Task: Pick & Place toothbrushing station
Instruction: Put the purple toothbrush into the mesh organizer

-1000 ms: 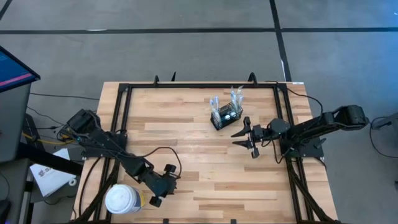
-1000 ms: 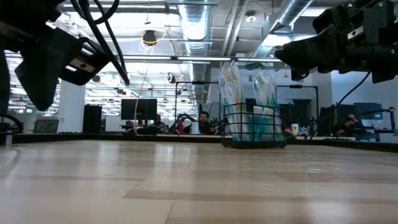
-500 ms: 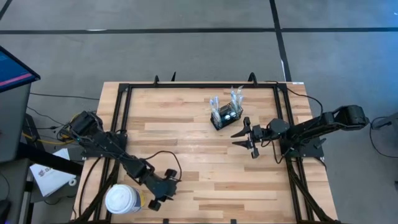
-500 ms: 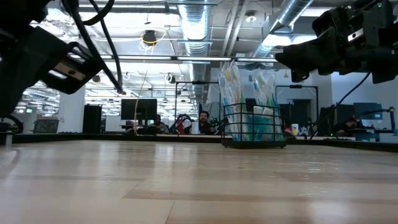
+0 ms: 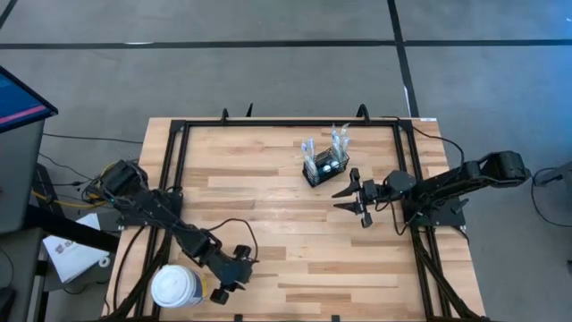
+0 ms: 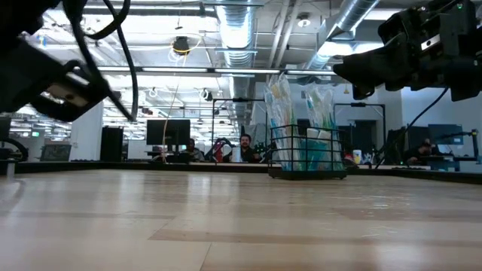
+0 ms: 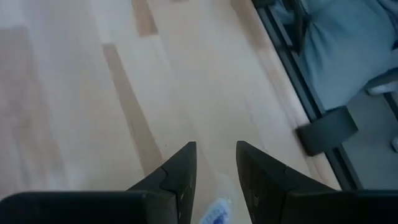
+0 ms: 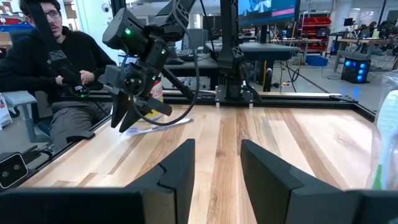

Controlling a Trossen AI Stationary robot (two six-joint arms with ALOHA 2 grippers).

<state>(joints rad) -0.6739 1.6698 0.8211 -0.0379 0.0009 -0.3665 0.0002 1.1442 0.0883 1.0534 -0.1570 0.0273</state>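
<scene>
The toothbrushing station, a small black wire-mesh caddy (image 5: 323, 167) holding packaged toothbrushes, stands on its base on the table's far half, just right of centre. My right gripper (image 5: 344, 199) hangs open and level just to the near right of the caddy, with nothing between its fingers (image 8: 217, 146). My left gripper (image 5: 222, 288) is open at the near left, slanting down beside a white-lidded tub (image 5: 176, 286). A white toothbrush (image 8: 158, 126) lies flat on the wood right below it, and one end of the toothbrush (image 7: 216, 214) shows between the fingers; I see no touch.
A black metal frame (image 5: 175, 161) runs around the tabletop, with cables along the left arm. A person (image 8: 43, 68) sits beyond the table's near edge. Bare wood (image 5: 268, 215) lies between the two arms.
My left gripper has turned a little and swung slightly toward the tub and the near edge, sliding out toward the left of the low view. My right gripper and the caddy have kept still.
</scene>
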